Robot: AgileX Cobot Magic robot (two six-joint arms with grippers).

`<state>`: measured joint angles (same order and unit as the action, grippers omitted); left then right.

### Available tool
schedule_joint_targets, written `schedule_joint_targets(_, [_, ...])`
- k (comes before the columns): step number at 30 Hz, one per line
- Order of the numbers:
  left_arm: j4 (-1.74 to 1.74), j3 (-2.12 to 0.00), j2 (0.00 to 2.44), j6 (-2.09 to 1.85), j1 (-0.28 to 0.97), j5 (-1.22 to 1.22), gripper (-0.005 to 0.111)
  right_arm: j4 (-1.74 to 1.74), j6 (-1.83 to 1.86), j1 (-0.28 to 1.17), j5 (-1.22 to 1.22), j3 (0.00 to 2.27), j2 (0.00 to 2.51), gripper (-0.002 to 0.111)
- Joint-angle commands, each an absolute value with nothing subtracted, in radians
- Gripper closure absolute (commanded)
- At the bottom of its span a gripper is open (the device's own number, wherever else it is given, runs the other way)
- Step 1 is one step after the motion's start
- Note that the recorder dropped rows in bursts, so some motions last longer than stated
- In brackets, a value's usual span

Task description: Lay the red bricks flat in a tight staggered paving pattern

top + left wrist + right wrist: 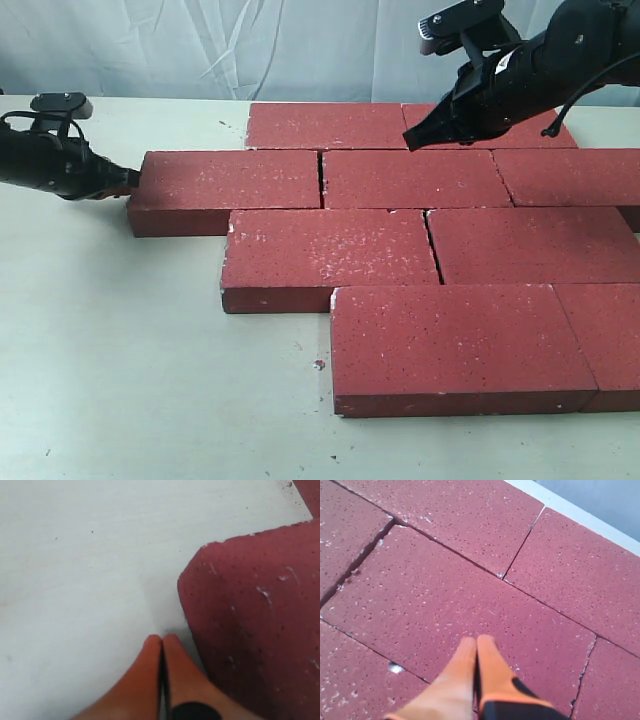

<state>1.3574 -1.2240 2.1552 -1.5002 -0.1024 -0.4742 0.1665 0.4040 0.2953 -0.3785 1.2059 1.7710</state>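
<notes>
Paving is judged nearly finished: dark-red speckled rectangular bricks (420,230) are laid flat in four staggered rows on the white counter (120,380), thin gaps yet to be closed. Left jaws, pressed together, are set at the second row's end brick (230,190); right jaws, also together, are held above the far rows.

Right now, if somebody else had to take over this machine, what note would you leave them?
Left gripper: shut, empty, tips at the left end of the leftmost second-row brick.
Right gripper: shut, empty, over the back rows; contact unclear.
Red bricks: all flat on the table in four staggered rows.
Done: pattern laid.
Left: probably push shut the thin gaps in the second and third rows.
</notes>
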Motion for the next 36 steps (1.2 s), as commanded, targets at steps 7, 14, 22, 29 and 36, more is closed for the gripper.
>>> schedule_joint_targets(7, [1.402, -1.228, 1.955, -1.413, -0.083, -0.484, 0.107, 0.192, 0.42, 0.293, -0.273, 1.214, 1.773, 0.109])
schedule_joint_targets(14, [1.343, -1.247, 1.868, -1.388, -0.027, -0.407, 0.107, 0.169, 0.444, 0.291, -0.403, 1.299, 1.773, 0.109])
schedule_joint_targets(22, [0.619, -1.247, 1.726, -0.9, -0.017, -0.405, 0.107, -0.021, 0.444, 0.291, -0.892, 1.461, 1.773, 0.109])
schedule_joint_targets(29, [0.125, -1.247, 1.642, -0.508, -0.017, -0.657, 0.107, -0.107, 0.338, 0.231, -0.989, 1.503, 1.765, 0.109])
schedule_joint_targets(36, [-0.17, -1.244, 1.545, -0.182, -0.017, -0.728, 0.107, -0.1, 0.203, 0.067, -1.064, 1.491, 1.723, 0.109])
